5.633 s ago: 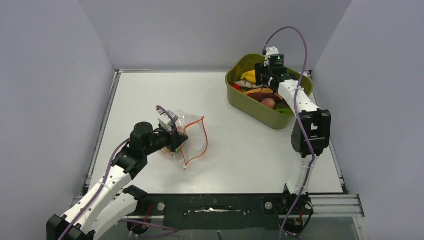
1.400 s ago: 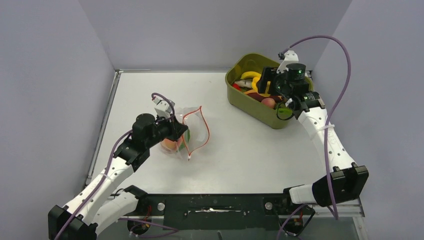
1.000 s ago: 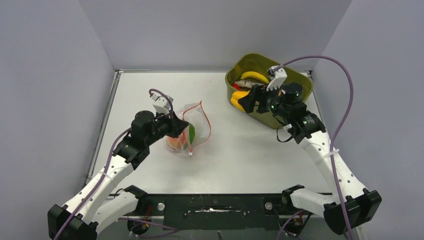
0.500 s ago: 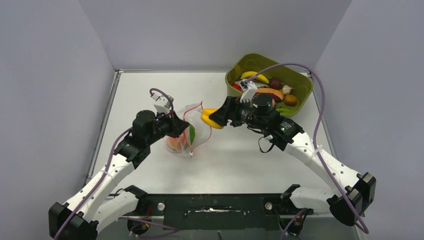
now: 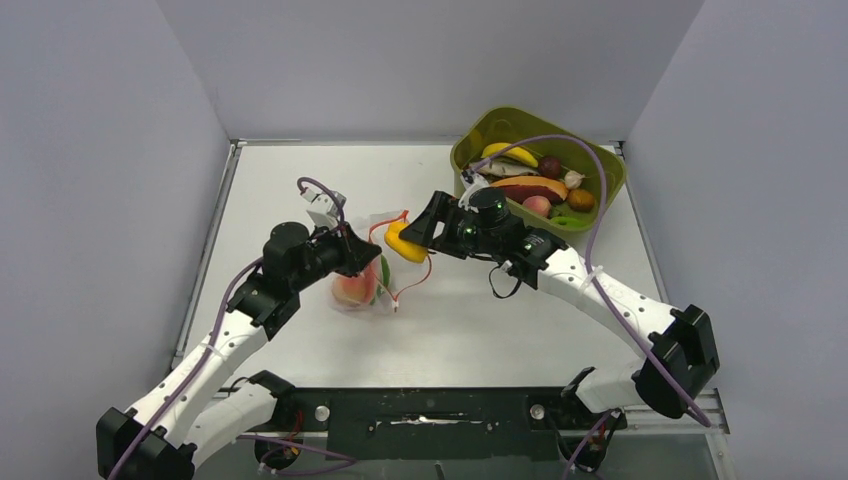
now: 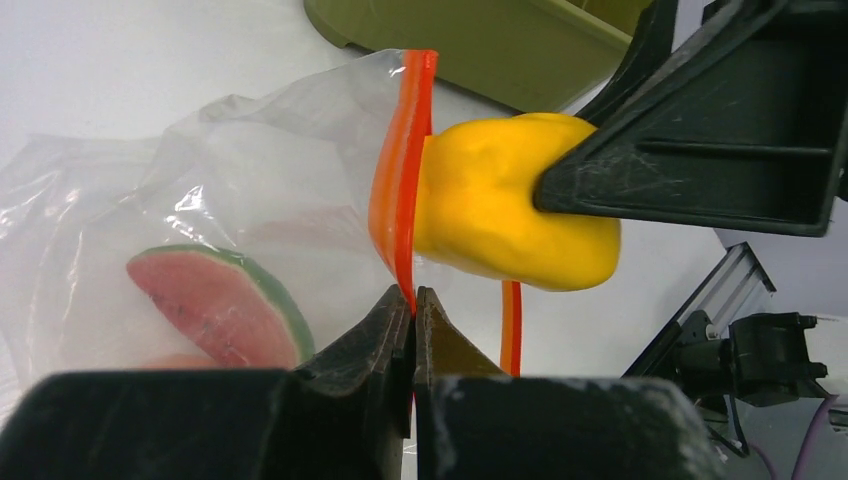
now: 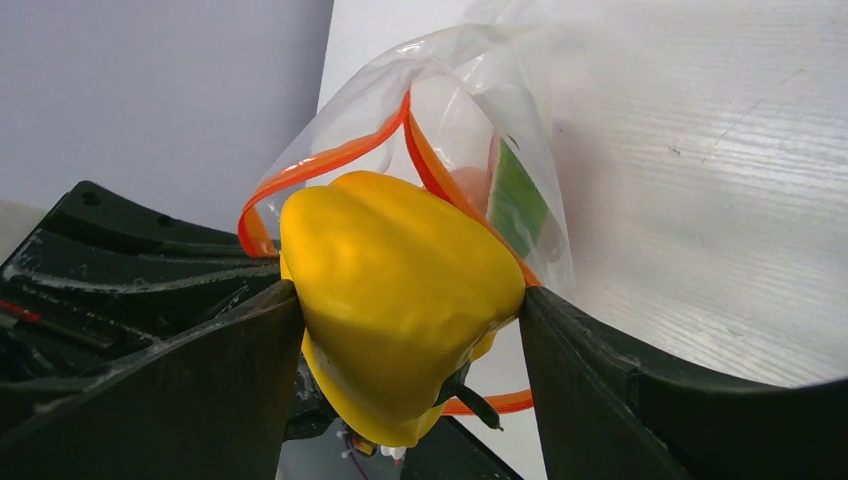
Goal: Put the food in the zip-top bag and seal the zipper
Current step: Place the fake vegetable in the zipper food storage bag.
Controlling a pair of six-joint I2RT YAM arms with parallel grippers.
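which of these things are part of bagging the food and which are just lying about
Job in hand: yellow pepper at the bag's mouth; zip-top bag; zipper; watermelon slice and peach inside the bag; banana and dark purple piece in the olive-green tub.
Just there: the olive-green tub itself; table.

Bag point(image 5: 362, 296) mouth: obstructed. The pepper point(image 5: 399, 243), clamped in the right claw point(image 7: 405, 320), sits in the opening, touching the zipper point(image 6: 403, 170). The left claw point(image 6: 412, 305) pinches that strip from the near side, jaws closed on it. A wide gap shows beside the pepper. The right arm point(image 5: 600, 295) crosses the right half of the tabletop point(image 5: 290, 180) diagonally. The tub point(image 5: 612, 180) fills the far right corner. The far left and near centre are open. Walls point(image 5: 100, 150) close three sides.
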